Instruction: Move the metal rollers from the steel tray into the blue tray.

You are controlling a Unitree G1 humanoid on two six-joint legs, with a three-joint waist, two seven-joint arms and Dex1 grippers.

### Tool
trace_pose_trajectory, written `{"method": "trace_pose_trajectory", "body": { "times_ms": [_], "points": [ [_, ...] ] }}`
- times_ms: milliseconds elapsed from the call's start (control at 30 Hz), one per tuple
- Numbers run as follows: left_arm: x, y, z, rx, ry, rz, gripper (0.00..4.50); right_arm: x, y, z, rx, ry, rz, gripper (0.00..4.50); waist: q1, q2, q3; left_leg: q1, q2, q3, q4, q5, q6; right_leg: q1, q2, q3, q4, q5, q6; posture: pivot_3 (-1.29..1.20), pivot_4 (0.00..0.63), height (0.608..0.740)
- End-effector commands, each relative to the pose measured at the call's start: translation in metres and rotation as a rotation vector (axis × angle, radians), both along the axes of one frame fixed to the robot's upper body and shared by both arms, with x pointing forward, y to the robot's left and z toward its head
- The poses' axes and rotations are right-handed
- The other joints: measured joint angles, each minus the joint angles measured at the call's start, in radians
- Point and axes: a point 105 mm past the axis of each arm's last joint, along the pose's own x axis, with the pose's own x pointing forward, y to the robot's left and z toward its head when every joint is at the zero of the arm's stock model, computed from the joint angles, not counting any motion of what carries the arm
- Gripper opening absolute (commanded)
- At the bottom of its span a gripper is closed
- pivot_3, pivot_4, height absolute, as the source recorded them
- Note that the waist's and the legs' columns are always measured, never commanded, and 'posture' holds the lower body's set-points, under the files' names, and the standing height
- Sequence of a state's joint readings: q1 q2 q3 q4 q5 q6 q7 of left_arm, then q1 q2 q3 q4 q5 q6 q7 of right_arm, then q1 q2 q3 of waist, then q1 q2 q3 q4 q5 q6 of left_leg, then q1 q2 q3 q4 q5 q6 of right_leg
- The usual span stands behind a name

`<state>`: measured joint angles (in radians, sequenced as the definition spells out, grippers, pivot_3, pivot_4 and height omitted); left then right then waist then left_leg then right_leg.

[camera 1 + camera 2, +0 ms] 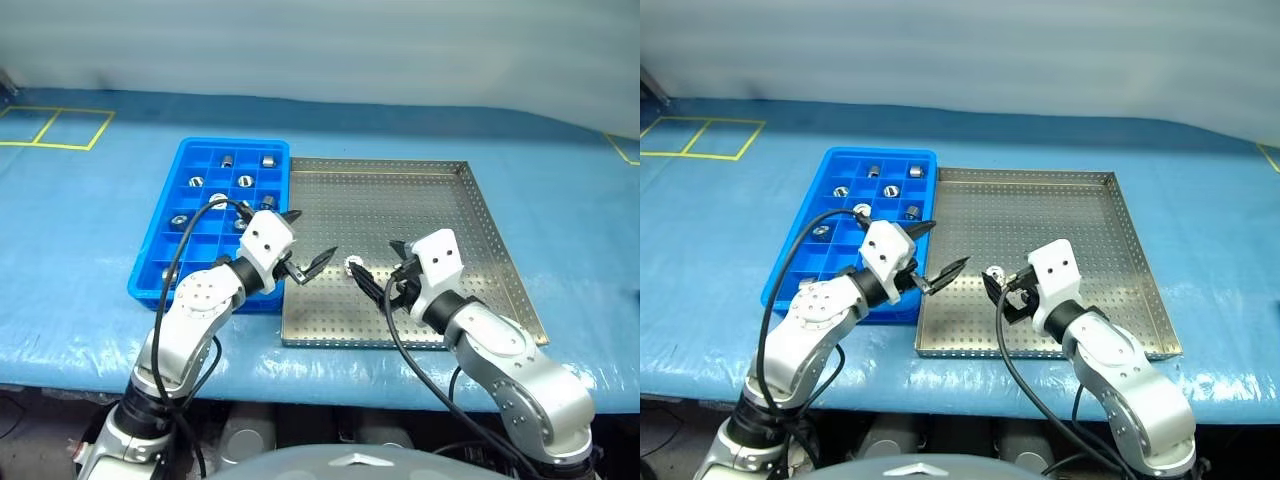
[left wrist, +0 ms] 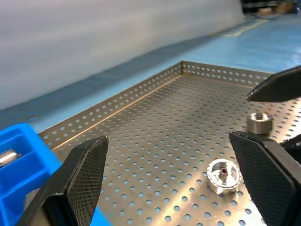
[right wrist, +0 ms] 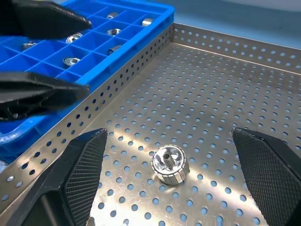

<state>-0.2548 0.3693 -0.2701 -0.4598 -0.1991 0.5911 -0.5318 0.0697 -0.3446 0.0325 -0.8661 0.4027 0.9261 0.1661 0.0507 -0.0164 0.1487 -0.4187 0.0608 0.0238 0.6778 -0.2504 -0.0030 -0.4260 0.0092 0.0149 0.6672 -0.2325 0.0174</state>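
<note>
The left gripper (image 1: 308, 246) hung over the steel tray (image 1: 480, 215), just inside the rim that tray shares with the blue tray, its two black fingers spread wide and holding nothing. Its wrist angled inward toward the tray's middle, the forearm rising from below the tray's near-left corner. The right gripper (image 1: 372, 275) hovered over the same tray's near part, its fingers (image 3: 80, 165) likewise wide apart and empty, pointing across toward the left gripper. Its forearm came up from beyond the tray's near edge, toward the near-right corner. The two grippers faced each other, near but not touching.
</note>
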Motion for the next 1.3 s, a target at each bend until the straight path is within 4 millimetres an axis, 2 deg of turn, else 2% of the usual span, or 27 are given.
{"method": "trace_pose_trajectory", "body": {
  "times_ms": [33,267,400,567,967,1233,1300],
  "points": [
    [0.001,-0.010,-0.004,0.058,0.053,-0.090,4.50,-0.006,-0.007,0.016,0.001,-0.073,-0.042,4.48,-0.010,0.000,0.000,0.000,0.000,0.000,0.000,0.000,0.000,0.000,0.000,0.000,0.000,0.000,0.000,0.06,0.150,0.740],
    [0.029,-0.024,-0.006,0.168,0.030,-0.164,4.50,-0.015,-0.019,0.011,-0.013,-0.060,-0.117,4.48,-0.032,0.000,0.000,0.002,0.000,0.002,0.000,0.000,0.000,0.000,0.000,0.002,0.001,0.000,0.000,0.02,0.150,0.740],
    [0.044,-0.034,-0.012,0.249,0.029,-0.227,4.50,-0.019,-0.025,0.006,-0.015,-0.046,-0.164,4.48,-0.036,0.000,0.000,0.002,-0.001,0.002,0.000,0.000,0.000,0.000,0.000,0.003,0.001,0.000,0.000,0.01,0.150,0.740],
    [0.055,-0.042,-0.025,0.333,0.065,-0.301,4.50,-0.021,-0.028,0.007,-0.003,-0.054,-0.203,4.48,-0.042,0.000,0.000,0.002,-0.001,0.004,0.000,-0.001,0.001,0.000,0.000,0.005,0.000,0.000,0.000,-0.02,0.150,0.740],
    [0.059,-0.055,-0.053,0.425,0.210,-0.410,4.50,-0.027,-0.032,0.005,0.007,-0.072,-0.272,4.48,-0.069,0.000,0.000,0.001,-0.001,0.006,0.000,-0.001,0.003,-0.001,0.000,0.007,0.000,0.002,0.005,-0.06,0.150,0.740],
    [0.065,-0.053,-0.068,0.536,0.217,-0.401,4.50,-0.030,-0.028,0.002,0.017,-0.068,-0.279,4.48,-0.079,0.000,0.000,0.002,-0.001,0.006,0.000,-0.002,0.003,-0.001,0.001,0.007,0.001,0.002,0.004,-0.08,0.150,0.740],
    [0.066,-0.052,-0.068,0.550,0.214,-0.399,4.11,-0.030,-0.028,0.001,0.019,-0.069,-0.282,4.50,-0.081,0.000,0.000,0.002,-0.001,0.007,0.001,-0.002,0.003,-0.001,0.000,0.008,0.000,0.002,0.004,-0.08,0.150,0.740]
  ]
}}
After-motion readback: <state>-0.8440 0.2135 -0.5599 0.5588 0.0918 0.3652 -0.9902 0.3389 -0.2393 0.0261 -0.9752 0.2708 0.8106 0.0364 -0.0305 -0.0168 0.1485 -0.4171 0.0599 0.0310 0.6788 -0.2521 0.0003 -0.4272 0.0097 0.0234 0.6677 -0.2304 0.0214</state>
